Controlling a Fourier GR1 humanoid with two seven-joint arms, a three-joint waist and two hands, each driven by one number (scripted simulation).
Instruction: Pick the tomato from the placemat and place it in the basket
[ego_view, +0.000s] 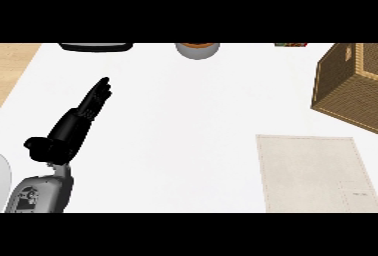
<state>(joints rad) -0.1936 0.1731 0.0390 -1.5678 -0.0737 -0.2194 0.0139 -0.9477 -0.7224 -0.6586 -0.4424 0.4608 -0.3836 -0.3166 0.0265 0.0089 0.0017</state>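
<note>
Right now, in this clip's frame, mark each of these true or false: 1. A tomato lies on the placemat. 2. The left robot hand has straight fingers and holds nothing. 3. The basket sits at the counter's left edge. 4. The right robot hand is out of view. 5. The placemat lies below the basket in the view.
1. False: the placemat is bare; no tomato shows anywhere.
2. True: the left robot hand is open, fingers straight.
3. False: the basket sits at the right edge.
4. True.
5. True.
</note>
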